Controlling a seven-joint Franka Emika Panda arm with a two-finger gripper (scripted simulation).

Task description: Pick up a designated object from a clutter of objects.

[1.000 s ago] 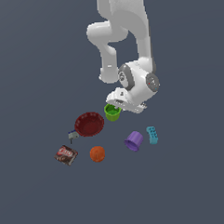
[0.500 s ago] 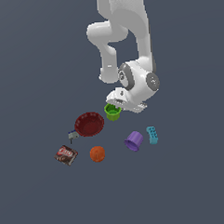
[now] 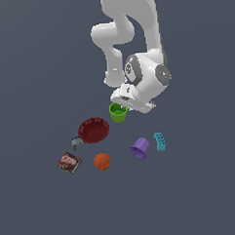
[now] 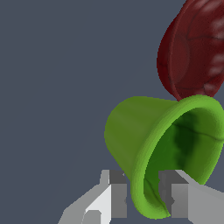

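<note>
The small bright green cup [image 3: 118, 112] hangs just under my gripper [image 3: 120, 107], to the exterior view's right of the red bowl and seemingly a little off the floor. In the wrist view the green cup [image 4: 153, 140] is tilted, its mouth facing the camera. My gripper [image 4: 144, 195] is shut on the cup's rim wall, one finger [image 4: 118, 192] outside and the other finger [image 4: 173, 194] inside the cup.
The red ribbed bowl [image 3: 93, 130] sits close beside the cup and shows as the red bowl [image 4: 192, 48] in the wrist view. A purple cup [image 3: 140, 147], teal holed block [image 3: 160, 141], orange ball [image 3: 102, 161], brown-red packet [image 3: 69, 162] and small grey-blue piece [image 3: 76, 140] lie around.
The gripper and the green cup have risen slightly; the other objects have stayed where they were.
</note>
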